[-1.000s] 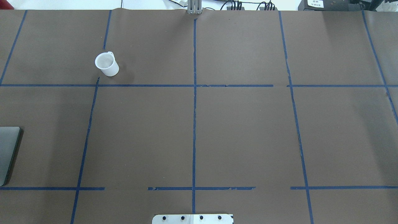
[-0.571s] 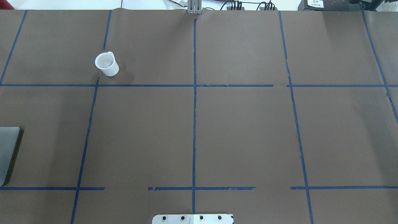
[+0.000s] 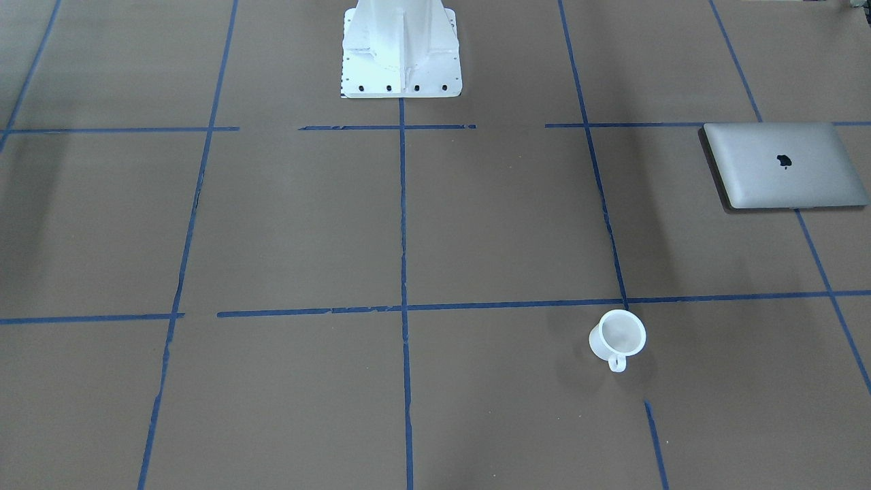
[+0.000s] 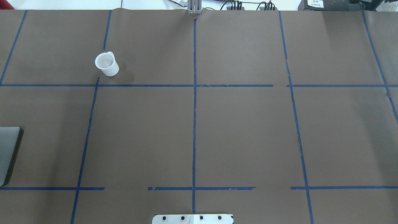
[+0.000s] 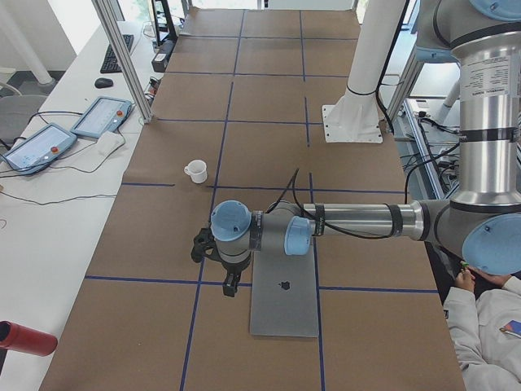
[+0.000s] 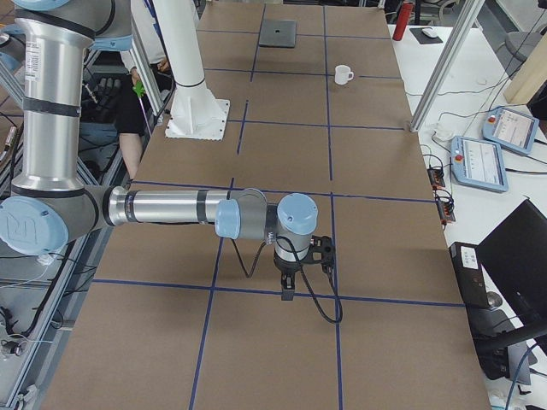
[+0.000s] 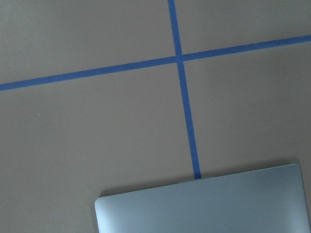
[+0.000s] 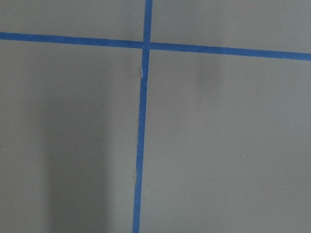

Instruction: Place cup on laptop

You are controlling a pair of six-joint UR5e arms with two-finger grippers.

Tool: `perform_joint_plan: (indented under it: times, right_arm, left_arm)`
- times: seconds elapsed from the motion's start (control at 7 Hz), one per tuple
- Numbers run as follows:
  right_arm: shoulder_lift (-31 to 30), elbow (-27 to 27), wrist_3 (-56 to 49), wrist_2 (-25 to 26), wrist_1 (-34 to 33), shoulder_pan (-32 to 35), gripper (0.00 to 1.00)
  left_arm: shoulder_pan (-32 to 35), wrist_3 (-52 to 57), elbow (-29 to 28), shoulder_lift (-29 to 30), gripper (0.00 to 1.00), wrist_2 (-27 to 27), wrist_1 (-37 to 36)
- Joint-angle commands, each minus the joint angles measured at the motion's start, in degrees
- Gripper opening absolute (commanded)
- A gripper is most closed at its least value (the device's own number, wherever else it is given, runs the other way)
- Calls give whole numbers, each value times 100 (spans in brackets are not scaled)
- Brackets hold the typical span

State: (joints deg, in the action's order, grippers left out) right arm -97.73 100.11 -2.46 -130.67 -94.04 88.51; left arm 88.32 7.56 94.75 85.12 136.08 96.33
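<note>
The cup [image 3: 616, 335] is a small white mug that stands upright on the brown table, far left in the overhead view [image 4: 106, 64]; it also shows in both side views [image 5: 196, 171] [image 6: 343, 74]. The closed silver-grey laptop [image 3: 786, 165] lies flat at the table's left edge [image 4: 7, 149] [image 5: 283, 297] [image 6: 279, 33] [image 7: 204, 204]. My left gripper [image 5: 230, 287] hangs just beside the laptop's far edge, well apart from the cup. My right gripper [image 6: 288, 292] hangs over bare table at the other end. I cannot tell whether either is open or shut.
Blue tape lines [image 4: 194, 124] grid the brown table. The white robot base [image 3: 401, 54] stands at the table's near middle edge. Teach pendants [image 5: 102, 116] and a metal post [image 5: 122, 57] line the far side. A red bottle [image 5: 24, 338] lies beyond the laptop's end.
</note>
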Motion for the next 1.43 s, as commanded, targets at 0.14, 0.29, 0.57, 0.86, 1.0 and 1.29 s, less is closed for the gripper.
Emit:
perform_joint_plan:
  times: [0.14, 0.29, 0.57, 0.86, 1.0, 1.29]
  right_arm:
    - [0, 0, 0, -2, 0, 0, 100]
    - [0, 0, 0, -2, 0, 0, 100]
    - [0, 0, 0, -2, 0, 0, 100]
    - [0, 0, 0, -2, 0, 0, 100]
    - [0, 0, -9, -2, 0, 0, 100]
    - [0, 0, 0, -2, 0, 0, 100]
  left_arm:
    - [-593, -999, -35, 1230, 100, -20, -226]
    - [-910, -1255, -53, 1740, 100, -29, -359]
    - [-1507, -2079, -839, 2995, 100, -38, -369]
    - [-1992, -2888, -1326, 3754, 100, -108, -308]
    - [-2159, -3214, -1589, 4071, 99, -169, -299]
    - [-2458, -3899, -2675, 4757, 99, -609, 590]
